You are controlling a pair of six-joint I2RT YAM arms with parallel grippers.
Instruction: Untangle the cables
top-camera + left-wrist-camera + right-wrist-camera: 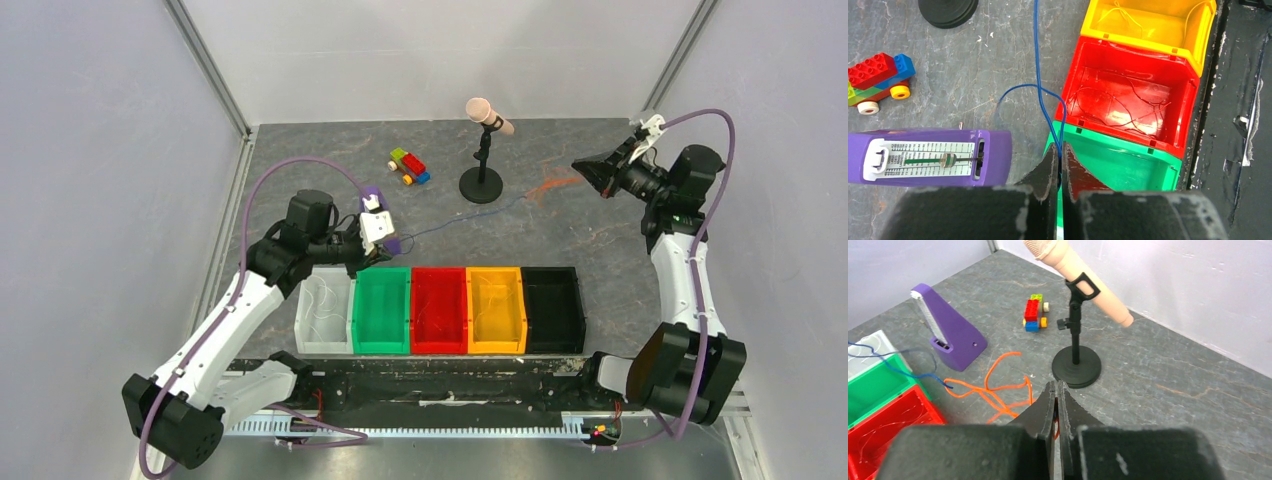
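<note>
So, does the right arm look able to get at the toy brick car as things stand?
Probably not directly: the microphone stand sits between the right pincer and the brick car, and that pincer is shut on the orange cable.

The left arm (225, 320) and right arm (680, 275) are showing white shells between black joints. Purple cables (300, 160) are looping along both. The left end effector (1059, 159) and right end effector (1055, 390) are wearing matte black fingers, scuffed grey along edges.
</note>
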